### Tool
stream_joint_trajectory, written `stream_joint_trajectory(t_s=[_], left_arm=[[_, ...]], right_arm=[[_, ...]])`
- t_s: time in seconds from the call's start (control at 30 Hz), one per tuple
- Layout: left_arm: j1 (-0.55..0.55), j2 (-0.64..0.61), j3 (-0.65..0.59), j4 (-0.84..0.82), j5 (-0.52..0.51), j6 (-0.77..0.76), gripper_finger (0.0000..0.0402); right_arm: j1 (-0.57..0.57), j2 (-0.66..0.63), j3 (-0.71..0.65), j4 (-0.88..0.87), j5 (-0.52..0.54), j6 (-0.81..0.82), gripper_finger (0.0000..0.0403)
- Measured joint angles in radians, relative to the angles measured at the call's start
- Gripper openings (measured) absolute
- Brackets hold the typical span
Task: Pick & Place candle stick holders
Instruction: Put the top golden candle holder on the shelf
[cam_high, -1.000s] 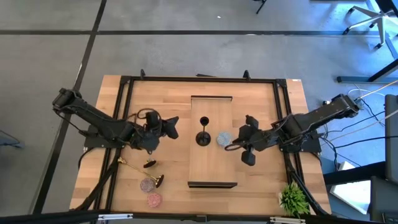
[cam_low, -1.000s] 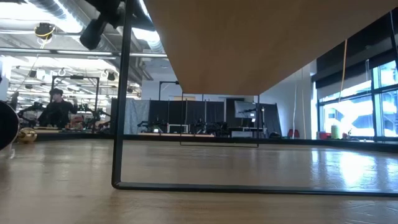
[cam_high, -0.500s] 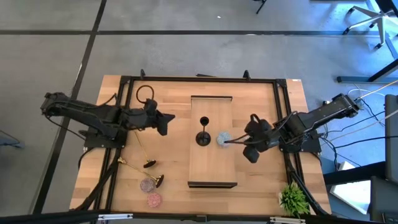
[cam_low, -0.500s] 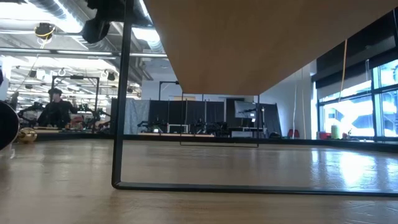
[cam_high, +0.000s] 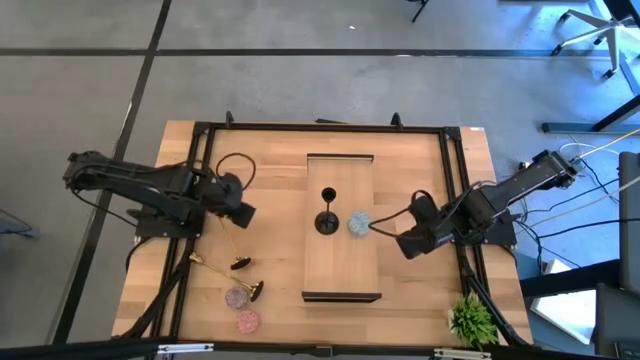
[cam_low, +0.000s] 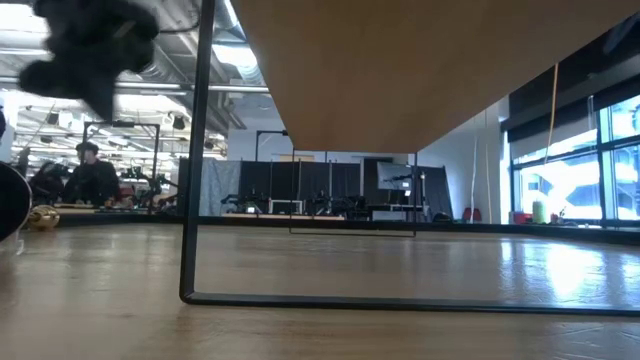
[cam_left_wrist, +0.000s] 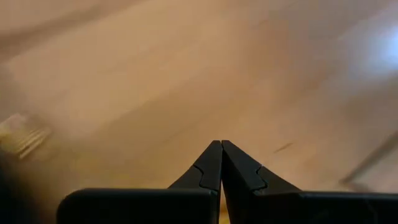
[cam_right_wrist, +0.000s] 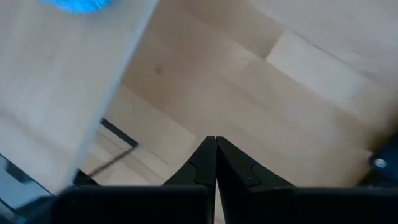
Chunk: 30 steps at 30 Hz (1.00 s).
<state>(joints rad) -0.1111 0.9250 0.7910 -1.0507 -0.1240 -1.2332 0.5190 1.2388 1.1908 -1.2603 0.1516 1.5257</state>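
black holder (cam_high: 327, 222); light-blue holder (cam_high: 358, 223)

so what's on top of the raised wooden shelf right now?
On the raised wooden shelf stand a black stemmed candle holder and a light-blue speckled one. A dark round spot sits behind them; unclear what it is.

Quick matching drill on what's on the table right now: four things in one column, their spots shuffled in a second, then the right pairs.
Things:
1. light-blue holder
2. black holder
3. pink holder
4. green plant

Places:
A. bare table, near edge on the left arm's side
B. raised wooden shelf, on the side toward the right end effector
C. table corner on the right arm's side
D. raised wooden shelf, close beside the light-blue holder, on its left-arm side

Pairs: 1-B, 2-D, 3-A, 4-C
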Motion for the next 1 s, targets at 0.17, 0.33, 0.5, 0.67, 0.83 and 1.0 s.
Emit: stream_joint_trajectory(t_s=[0.17, 0.33, 0.5, 0.67, 0.83, 1.0], left_arm=[[-0.001, 0.014, 0.000, -0.183, 0.047, -0.022, 0.0002], [-0.013, 0.016, 0.000, -0.179, 0.068, -0.149, 0.0002], [-0.041, 0.040, 0.000, -0.147, 0.093, -0.231, 0.0002], [-0.054, 0.079, -0.035, -0.097, 0.133, -0.314, 0.0006], [-0.071, 0.142, -0.094, 0.038, 0.229, -0.416, 0.0040], [-0.094, 0.213, -0.113, 0.067, 0.210, -0.501, 0.0090]], right_arm=[[0.000, 0.000, 0.000, 0.020, 0.037, 0.004, 0.0010], [0.000, 0.000, 0.000, 0.018, 0.039, -0.078, 0.0010], [0.000, 0.000, 0.000, 0.012, 0.042, -0.150, 0.0010], [0.000, 0.000, 0.000, 0.012, 0.128, -0.157, 0.0010], [0.000, 0.000, 0.000, -0.014, 0.170, -0.181, 0.0010], [0.000, 0.000, 0.000, -0.023, 0.206, -0.227, 0.0010]])
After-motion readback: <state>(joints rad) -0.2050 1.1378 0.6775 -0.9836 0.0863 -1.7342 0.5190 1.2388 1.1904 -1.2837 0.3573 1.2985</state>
